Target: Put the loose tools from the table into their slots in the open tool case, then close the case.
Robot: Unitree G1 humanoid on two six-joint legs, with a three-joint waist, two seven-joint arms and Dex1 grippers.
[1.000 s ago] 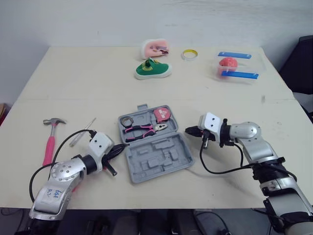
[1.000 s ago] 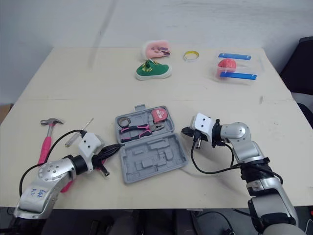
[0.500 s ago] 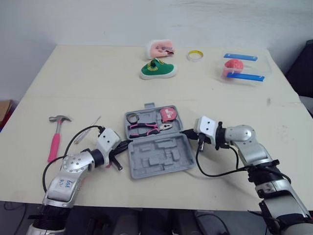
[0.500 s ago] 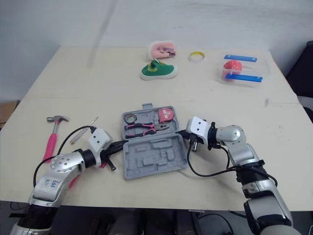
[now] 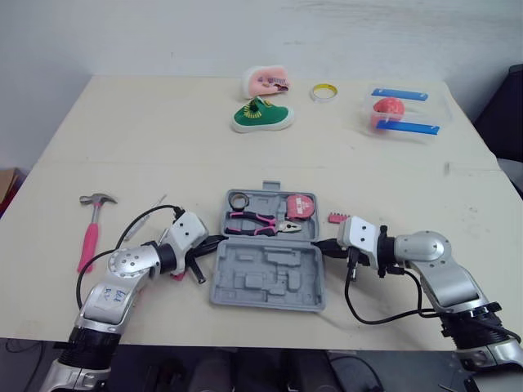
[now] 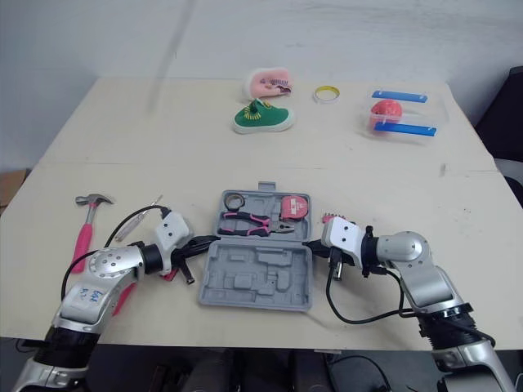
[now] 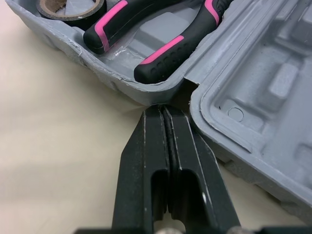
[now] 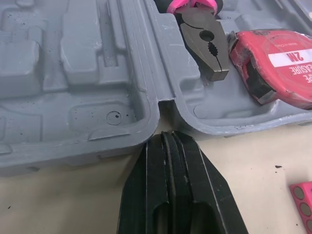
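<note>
Cream tabletop (image 5: 163,147) with odds and ends along the far side, and near the front edge the grey moulded plastic tool case (image 5: 270,273) is lying open, black-and-pink pliers (image 5: 261,222) and red tape measure (image 5: 300,207) sitting in its far half. Both claws are bracketing it at the hinge line: the left gripper (image 7: 165,117) and the right gripper (image 8: 168,141) are each pinched fully closed, gripping nothing, tips nosing into the notch at either end. The pink-handled hammer (image 5: 90,233), the clear-handled screwdriver (image 5: 154,205) and the small pink bit holder (image 5: 335,217) are lying loose outside it. Danger now, I'd say: uneven pushing could skid the case towards the edge or jolt the pliers free. Compared with half a second ago, the case is sitting square to the table edge rather than skewed.
</note>
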